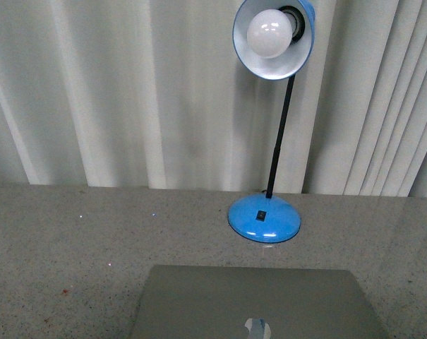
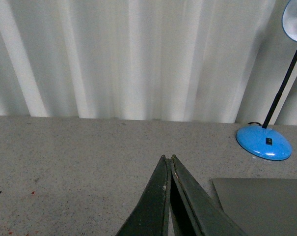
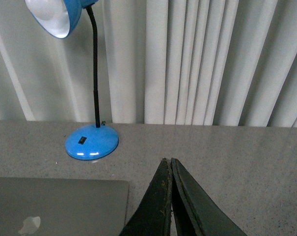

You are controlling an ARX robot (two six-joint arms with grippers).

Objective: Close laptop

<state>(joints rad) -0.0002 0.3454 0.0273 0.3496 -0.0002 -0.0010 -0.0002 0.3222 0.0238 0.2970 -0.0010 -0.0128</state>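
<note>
The laptop (image 1: 255,300) lies at the near edge of the grey speckled table with its plain silver-grey lid facing up and the shiny logo (image 1: 257,328) showing; no keys or screen are in sight. The left wrist view catches one lid corner (image 2: 261,204), the right wrist view more of the laptop lid (image 3: 60,204). My left gripper (image 2: 168,158) is shut with nothing in it, hovering over the table beside the laptop. On the laptop's other side, my right gripper (image 3: 167,161) is shut and empty too. Neither arm appears in the front view.
A blue desk lamp stands just behind the laptop, its round base (image 1: 264,218) on the table and its shade with a white bulb (image 1: 271,33) up high. White pleated curtains (image 1: 128,92) close off the back. Table (image 1: 72,240) is grey and speckled.
</note>
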